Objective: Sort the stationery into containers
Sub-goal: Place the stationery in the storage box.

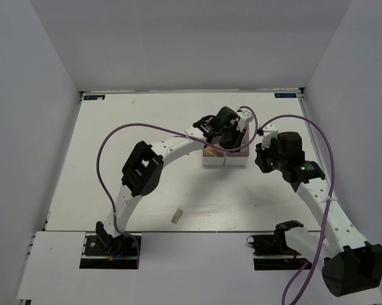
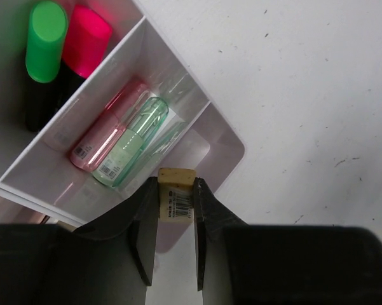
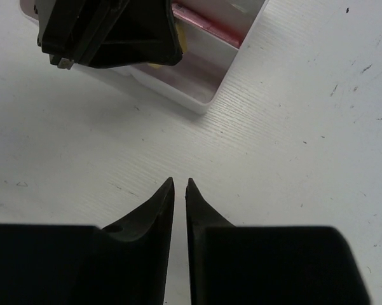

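Okay, on my feed the white table (image 1: 108,133) carries everything. The left arm (image 1: 143,168) reaches forward and right to the divided white box (image 1: 211,159), which sits right of centre. The right arm (image 1: 318,197) is bent in from the right side, its wrist just beside the box.

The left gripper (image 2: 176,204) hangs over the box's corner compartment (image 2: 224,143), jaws narrow and clamped on a beige eraser (image 2: 177,180) with a barcode label. The eraser stands upright between the fingers (image 2: 143,219), its top poking above the tips. I can't tell whether it touches the compartment floor.

The right gripper (image 3: 180,183) is well above bare table near the box corner, jaws parted by only a slit, with nothing in them.

In the far compartment, two black highlighters stand side by side, one with a green cap (image 2: 46,41) and one with a red cap (image 2: 86,32). In the next compartment, a pink marker (image 2: 105,136) and a green marker (image 2: 130,143) lie touching along their length.

A second eraser (image 1: 176,216) lies loose near the front edge, between the arm bases and well apart from the box.
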Action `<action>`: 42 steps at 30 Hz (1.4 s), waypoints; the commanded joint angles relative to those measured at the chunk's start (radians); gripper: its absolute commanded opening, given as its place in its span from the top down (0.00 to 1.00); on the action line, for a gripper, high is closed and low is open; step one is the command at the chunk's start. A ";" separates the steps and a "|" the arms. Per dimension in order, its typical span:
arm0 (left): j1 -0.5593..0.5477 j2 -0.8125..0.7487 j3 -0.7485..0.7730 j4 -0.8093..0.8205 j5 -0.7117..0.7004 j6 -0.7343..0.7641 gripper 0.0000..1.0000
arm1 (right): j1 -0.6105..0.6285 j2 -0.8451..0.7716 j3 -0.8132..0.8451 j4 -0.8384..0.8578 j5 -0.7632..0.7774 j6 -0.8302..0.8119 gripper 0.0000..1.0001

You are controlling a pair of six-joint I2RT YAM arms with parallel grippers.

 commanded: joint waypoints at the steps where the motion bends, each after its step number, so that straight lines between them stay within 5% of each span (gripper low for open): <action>1: -0.002 -0.009 0.030 0.004 -0.071 0.023 0.65 | -0.009 -0.022 -0.005 0.032 -0.041 -0.009 0.84; 13: -0.025 -0.051 0.059 0.001 -0.068 0.037 0.53 | -0.010 -0.024 -0.008 0.034 -0.054 -0.011 0.81; 20: -0.045 -0.112 0.004 0.018 -0.043 0.034 0.73 | -0.015 -0.022 -0.011 0.038 -0.060 -0.011 0.80; 25: -0.061 -0.202 -0.093 0.059 -0.016 0.010 0.78 | -0.016 -0.021 -0.011 0.040 -0.063 -0.012 0.80; 27: -0.071 -0.301 -0.204 0.105 -0.028 0.005 0.78 | -0.018 -0.024 -0.013 0.037 -0.068 -0.012 0.65; 28: -0.082 -0.327 -0.234 0.110 -0.057 0.003 0.74 | -0.024 -0.024 -0.014 0.035 -0.068 -0.011 0.42; 29: -0.096 -0.354 -0.262 0.096 -0.101 0.005 0.69 | -0.023 -0.025 -0.016 0.037 -0.068 -0.014 0.32; 30: -0.102 -0.449 -0.348 0.082 -0.127 0.003 0.62 | -0.021 -0.025 -0.016 0.034 -0.071 -0.014 0.27; 32: -0.123 -0.573 -0.463 -0.002 -0.278 -0.007 0.32 | -0.021 -0.027 -0.014 0.035 -0.078 -0.015 0.25; 33: -0.125 -0.601 -0.464 -0.028 -0.279 -0.021 0.32 | -0.023 -0.022 -0.017 0.037 -0.084 -0.018 0.25; 37: -0.104 -0.782 -0.715 -0.208 -0.399 -0.105 0.28 | -0.018 -0.025 -0.017 0.035 -0.092 -0.020 0.43; 40: -0.056 -0.904 -0.955 -0.214 -0.347 -0.196 0.41 | -0.019 -0.024 -0.017 0.035 -0.104 -0.023 0.97; 42: -0.047 -0.948 -1.041 -0.164 -0.333 -0.234 0.53 | -0.018 -0.019 -0.019 0.032 -0.115 -0.026 1.00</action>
